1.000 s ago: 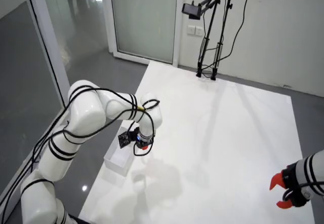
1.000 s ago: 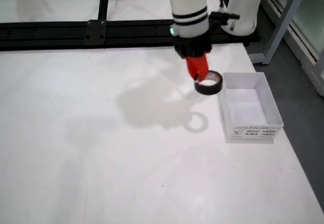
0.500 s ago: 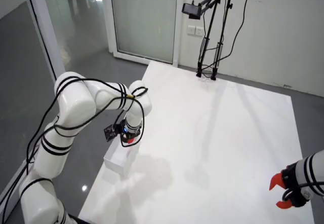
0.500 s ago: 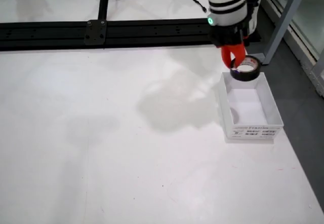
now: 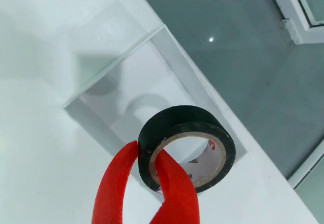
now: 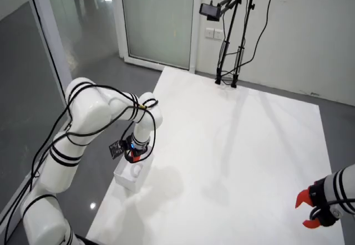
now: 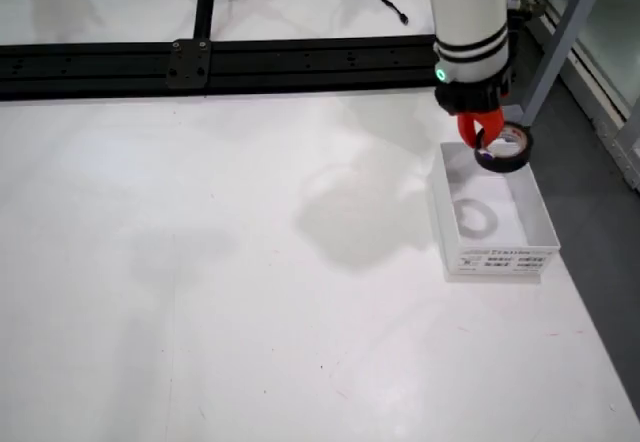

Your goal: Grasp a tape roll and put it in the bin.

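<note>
My gripper (image 5: 147, 158) has red fingers (image 5: 117, 183) and is shut on a black tape roll (image 5: 186, 147) with a cardboard core. One finger is outside the roll's wall and one inside the hole. The roll hangs just above the open white bin (image 5: 147, 89), over its near end. In the overhead table view the gripper (image 7: 482, 140) holds the tape roll (image 7: 503, 147) above the far edge of the bin (image 7: 495, 224). In the room view the gripper (image 6: 133, 156) is over the bin (image 6: 130, 175) at the table's left edge.
The bin stands at the edge of the white table (image 7: 250, 262), with grey floor (image 5: 243, 46) beyond. A black rail (image 7: 200, 62) runs along the table's far side. A second arm's red gripper (image 6: 309, 207) rests at the room view's lower right.
</note>
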Tool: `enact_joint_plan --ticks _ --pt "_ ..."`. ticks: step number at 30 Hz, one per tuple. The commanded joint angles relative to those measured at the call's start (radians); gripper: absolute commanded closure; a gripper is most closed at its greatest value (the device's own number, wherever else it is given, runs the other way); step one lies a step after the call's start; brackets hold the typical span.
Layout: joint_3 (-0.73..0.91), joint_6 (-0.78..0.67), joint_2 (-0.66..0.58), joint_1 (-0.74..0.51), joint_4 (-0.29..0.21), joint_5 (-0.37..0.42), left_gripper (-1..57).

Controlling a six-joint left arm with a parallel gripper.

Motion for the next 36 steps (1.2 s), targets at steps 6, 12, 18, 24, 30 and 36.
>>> enact_joint_plan --ticks 6,12,18,24,30,36 --pt "0.011 -0.012 0.142 0.062 0.025 -0.177 57.2" --pt "0.011 -0.014 0.147 0.06 0.051 -0.214 57.1" --pt "0.011 -0.014 0.147 0.057 0.056 -0.23 45.1" --pt "0.011 -0.014 0.147 0.054 0.056 -0.231 36.7" --pt "0.011 -0.014 0.147 0.045 0.047 -0.227 37.9" --pt "0.008 -0.014 0.102 0.017 0.047 -0.176 55.8"
